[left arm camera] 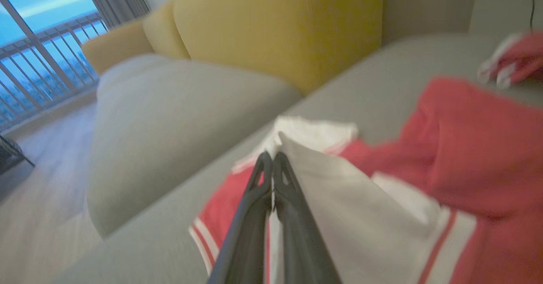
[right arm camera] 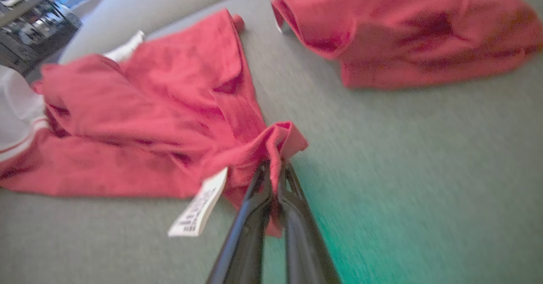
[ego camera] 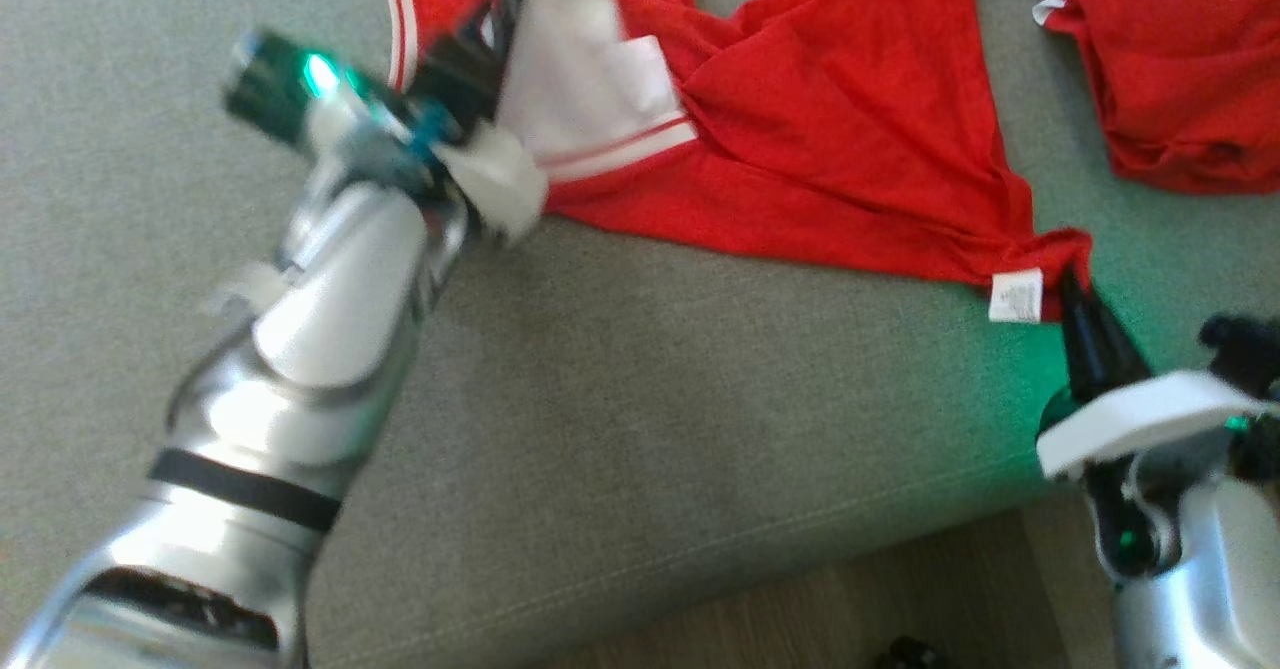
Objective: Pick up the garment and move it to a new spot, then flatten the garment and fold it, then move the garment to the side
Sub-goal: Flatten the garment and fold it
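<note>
Found left gripper [ego camera: 497,24] blurred in head view, fingers closed on the white-panelled end of the red garment [ego camera: 850,119], toward the back of the grey seat cushion [ego camera: 650,399]. Found right gripper [ego camera: 1075,294] pinched tight on the opposite red corner, just beside the white care label [ego camera: 1016,297], nearer the cushion's front edge. Noted garment lying wrinkled across the cushion between the two. Noted second red garment [ego camera: 1180,79] on the same cushion, apart. Left wrist view: saw left gripper [left arm camera: 271,158] with fingers pressed together on white fabric, above the cushion [left arm camera: 373,88]; yellow back cushion [left arm camera: 275,29] behind. Right wrist view: saw right gripper [right arm camera: 275,171] closed on a bunched red corner, label [right arm camera: 197,209] hanging alongside, cushion [right arm camera: 424,169] beneath.
</note>
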